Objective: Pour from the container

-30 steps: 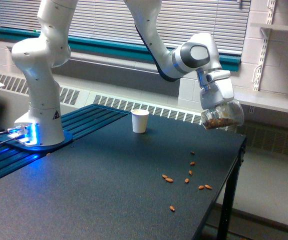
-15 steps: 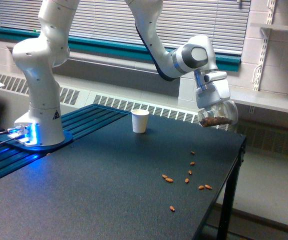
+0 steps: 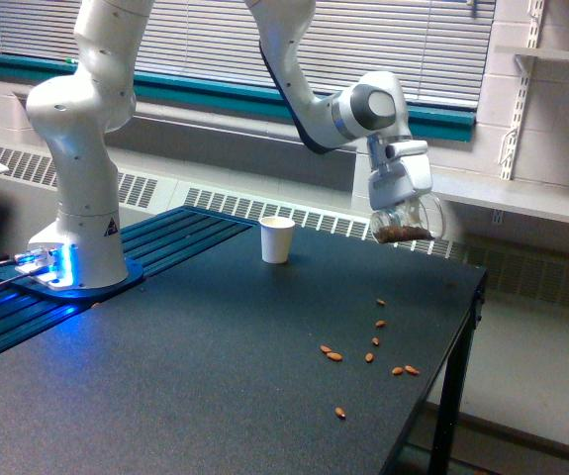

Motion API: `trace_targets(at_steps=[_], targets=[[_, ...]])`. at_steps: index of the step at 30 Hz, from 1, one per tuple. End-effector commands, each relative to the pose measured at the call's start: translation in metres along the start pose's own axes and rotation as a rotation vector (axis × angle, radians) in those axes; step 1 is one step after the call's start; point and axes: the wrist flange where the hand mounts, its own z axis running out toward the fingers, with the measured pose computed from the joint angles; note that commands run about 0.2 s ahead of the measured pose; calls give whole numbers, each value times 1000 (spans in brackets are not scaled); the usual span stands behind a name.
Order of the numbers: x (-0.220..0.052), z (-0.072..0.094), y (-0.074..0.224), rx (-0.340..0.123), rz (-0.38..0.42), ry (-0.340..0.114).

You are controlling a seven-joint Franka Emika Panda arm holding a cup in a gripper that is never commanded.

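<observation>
In the exterior view the pincer (image 3: pixel 400 206) is closed around the container (image 3: pixel 407 221), a clear tumbler with brown nuts lying along its lower side, held tipped in the air above the worktop's (image 3: pixel 215 376) far edge, towards its far corner on the exterior view's right. Judging from this, the carrying step is in hand and pouring proper has not begun. The white cup (image 3: pixel 276 238) stands well apart along the far edge. Next, the tumbler needs bringing over that cup, then tipping further. Loose nuts (image 3: pixel 373 343) dot the worktop.
</observation>
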Motion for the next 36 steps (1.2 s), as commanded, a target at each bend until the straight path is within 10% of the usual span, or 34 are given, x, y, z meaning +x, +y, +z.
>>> trace_targets(at_steps=[1, 36], targets=[[-13, -28, -19, 4, 28, 30], [-96, -75, -43, -32, 52, 69]])
